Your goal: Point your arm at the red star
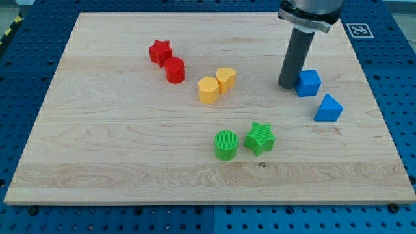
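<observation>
The red star point(159, 51) lies on the wooden board at the upper left, with a red cylinder point(174, 69) touching its lower right side. My tip point(288, 85) rests on the board at the right, just left of the blue cube point(309, 83) and close against it. The tip is far to the right of the red star, with the two yellow blocks between them.
A yellow hexagon block point(208, 90) and a yellow rounded block point(226, 79) sit mid-board. A green cylinder point(226, 144) and a green star point(260, 138) lie lower centre. A blue triangular block point(328, 108) lies below the cube. The board's right edge point(374, 97) is close by.
</observation>
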Robot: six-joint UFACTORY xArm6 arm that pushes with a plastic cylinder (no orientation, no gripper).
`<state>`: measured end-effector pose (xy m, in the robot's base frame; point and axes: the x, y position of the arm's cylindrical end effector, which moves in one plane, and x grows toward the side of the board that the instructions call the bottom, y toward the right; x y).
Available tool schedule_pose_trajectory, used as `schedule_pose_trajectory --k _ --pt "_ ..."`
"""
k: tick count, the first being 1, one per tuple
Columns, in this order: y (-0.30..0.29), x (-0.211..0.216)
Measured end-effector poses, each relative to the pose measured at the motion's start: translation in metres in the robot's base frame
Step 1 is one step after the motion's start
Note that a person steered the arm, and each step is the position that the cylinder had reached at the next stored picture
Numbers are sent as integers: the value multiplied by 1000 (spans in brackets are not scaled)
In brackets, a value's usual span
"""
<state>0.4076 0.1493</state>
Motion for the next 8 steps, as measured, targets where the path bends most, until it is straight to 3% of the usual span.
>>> schedule_pose_trajectory --k 2,3,5,7,8 --pt "-11 -16" --pt "-48 -53" --pt "-143 -114" --pt "-294 -121" --pt "-324 -112"
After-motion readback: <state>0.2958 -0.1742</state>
